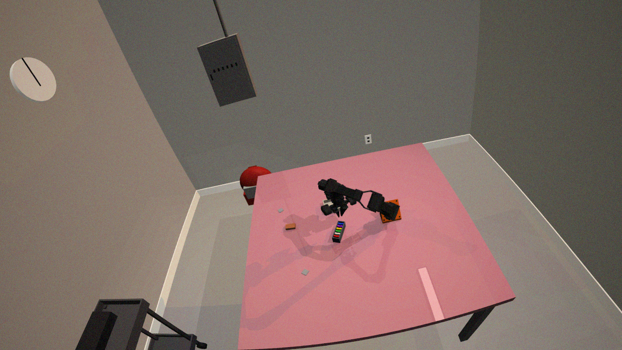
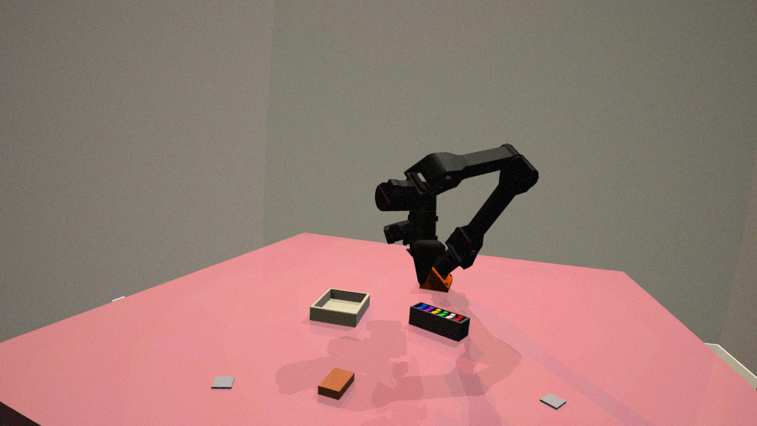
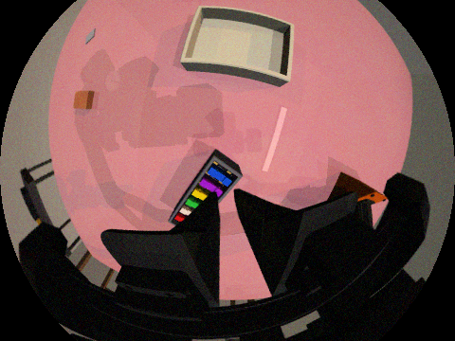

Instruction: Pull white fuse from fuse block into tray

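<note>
The black fuse block (image 1: 341, 232) (image 2: 439, 321) (image 3: 205, 192) lies on the pink table with a row of coloured fuses in it. The white fuse (image 2: 451, 316) (image 3: 185, 212) sits second from the red end, seated in the block. The open grey tray (image 2: 334, 316) (image 3: 234, 70) stands empty to the block's left in the exterior view; the arm mostly hides it in the top view. My gripper (image 1: 340, 214) (image 2: 426, 279) (image 3: 226, 195) points down above the table just behind the block's blue end. Its fingers are nearly together with a narrow gap and nothing between them.
The arm's orange base mount (image 1: 391, 213) (image 2: 440, 281) stands behind the block. An orange block (image 1: 290, 226) (image 2: 336, 382) (image 3: 83, 100) and two grey tiles (image 2: 222, 381) (image 2: 552, 400) lie on the table. A pale strip (image 1: 430, 293) (image 3: 275, 139) is marked on the top.
</note>
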